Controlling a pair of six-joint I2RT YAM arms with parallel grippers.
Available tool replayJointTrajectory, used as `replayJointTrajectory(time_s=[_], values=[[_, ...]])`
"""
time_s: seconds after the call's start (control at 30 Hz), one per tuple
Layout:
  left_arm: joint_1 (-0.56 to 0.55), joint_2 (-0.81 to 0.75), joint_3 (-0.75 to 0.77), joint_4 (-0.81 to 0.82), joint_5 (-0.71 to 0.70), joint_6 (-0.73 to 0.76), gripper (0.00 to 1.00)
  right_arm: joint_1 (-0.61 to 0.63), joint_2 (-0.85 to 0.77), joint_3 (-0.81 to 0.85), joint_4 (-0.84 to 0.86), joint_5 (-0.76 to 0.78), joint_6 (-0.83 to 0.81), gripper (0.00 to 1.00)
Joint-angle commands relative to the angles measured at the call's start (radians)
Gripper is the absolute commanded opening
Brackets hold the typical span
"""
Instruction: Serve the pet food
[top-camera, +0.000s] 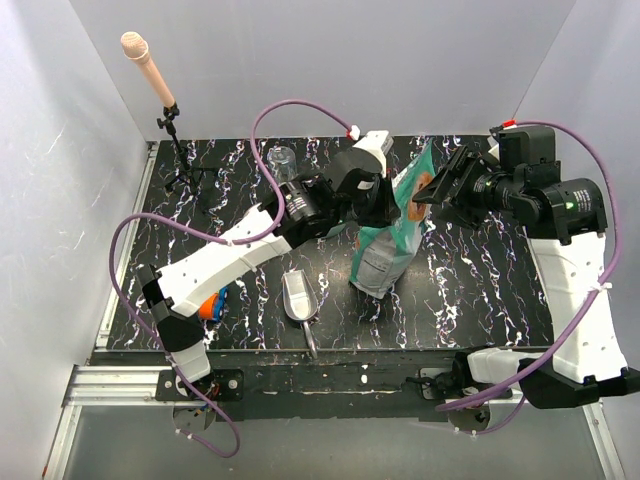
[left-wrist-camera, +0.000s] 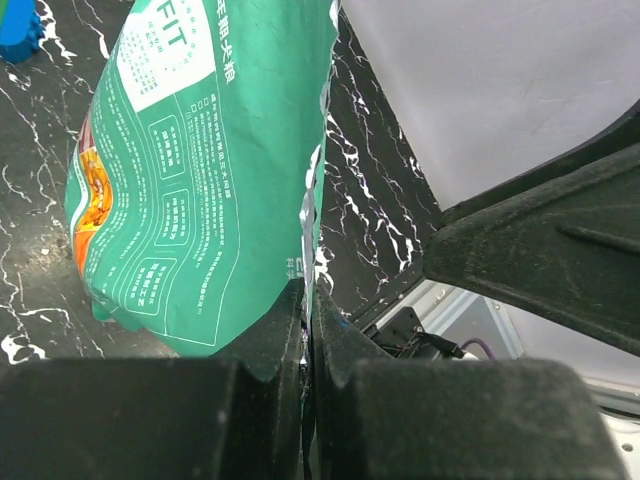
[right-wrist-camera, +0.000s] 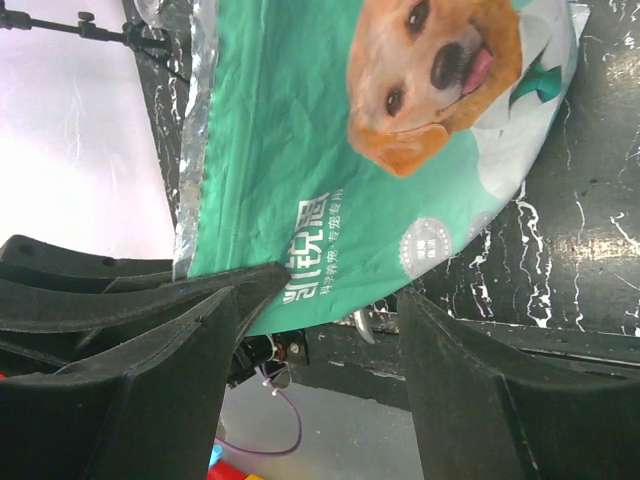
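Observation:
The teal-and-white pet food bag (top-camera: 392, 240) with a golden dog stands upright mid-table. It also shows in the left wrist view (left-wrist-camera: 200, 170) and the right wrist view (right-wrist-camera: 380, 150). My left gripper (top-camera: 386, 206) is shut on the bag's silvery top edge, which is pinched between its fingers (left-wrist-camera: 308, 310). My right gripper (top-camera: 432, 200) is open at the bag's upper right side, and the bag lies just beyond its fingertips (right-wrist-camera: 340, 300). The kibble is hidden inside the bag. A metal scoop (top-camera: 298, 298) lies empty at the front, left of the bag.
A clear glass cup (top-camera: 281, 160) stands at the back left of the table. Orange and blue blocks (top-camera: 213, 303) lie at the front left, and a blue one shows in the left wrist view (left-wrist-camera: 15, 25). A small tripod with a microphone (top-camera: 170, 120) stands at the back left corner.

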Motion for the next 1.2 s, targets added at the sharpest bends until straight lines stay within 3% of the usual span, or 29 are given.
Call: replayJointTrajectory(time_s=[0.0, 0.03, 0.07, 0.17, 0.3, 0.37, 0.43, 0.53, 0.73, 0.8, 0.87, 0.97, 1.17], values=[[-0.018, -0.108, 0.008, 0.118, 0.108, -0.043, 0.0, -0.004, -0.03, -0.021, 0.091, -0.051, 0.017, 0.7], [-0.018, -0.108, 0.016, 0.098, 0.095, -0.043, 0.0, -0.004, -0.033, -0.024, 0.102, -0.047, 0.019, 0.69], [-0.016, -0.108, 0.022, 0.09, 0.088, -0.039, 0.07, -0.004, -0.034, -0.024, 0.107, -0.041, 0.02, 0.69], [-0.015, -0.108, 0.049, 0.084, 0.052, -0.006, 0.42, -0.004, -0.034, -0.012, 0.102, -0.012, 0.028, 0.69], [0.001, -0.073, 0.112, 0.075, 0.03, 0.004, 0.63, -0.006, -0.043, -0.018, 0.075, 0.094, 0.078, 0.68], [0.014, -0.05, 0.149, 0.061, 0.029, -0.003, 0.69, -0.006, -0.047, -0.021, 0.07, 0.139, 0.102, 0.68], [0.034, -0.034, 0.18, 0.049, 0.022, -0.012, 0.67, -0.007, -0.047, -0.018, 0.073, 0.154, 0.118, 0.68], [0.065, -0.021, 0.207, 0.047, 0.016, -0.025, 0.53, -0.007, -0.05, -0.013, 0.093, 0.162, 0.123, 0.67], [0.14, 0.01, 0.221, 0.023, 0.048, -0.049, 0.47, -0.007, -0.037, -0.013, 0.133, 0.116, 0.083, 0.63], [0.146, 0.027, 0.22, 0.044, 0.091, -0.048, 0.47, -0.007, -0.028, -0.009, 0.14, 0.099, 0.076, 0.6], [0.148, 0.044, 0.215, 0.078, 0.174, -0.04, 0.55, -0.007, -0.019, -0.005, 0.147, 0.073, 0.063, 0.58], [0.148, 0.087, 0.24, 0.084, 0.255, -0.037, 0.6, -0.007, -0.005, -0.005, 0.15, 0.038, 0.043, 0.57], [0.148, 0.099, 0.237, 0.075, 0.226, -0.029, 0.5, -0.007, -0.017, -0.044, 0.171, 0.01, 0.028, 0.57]])
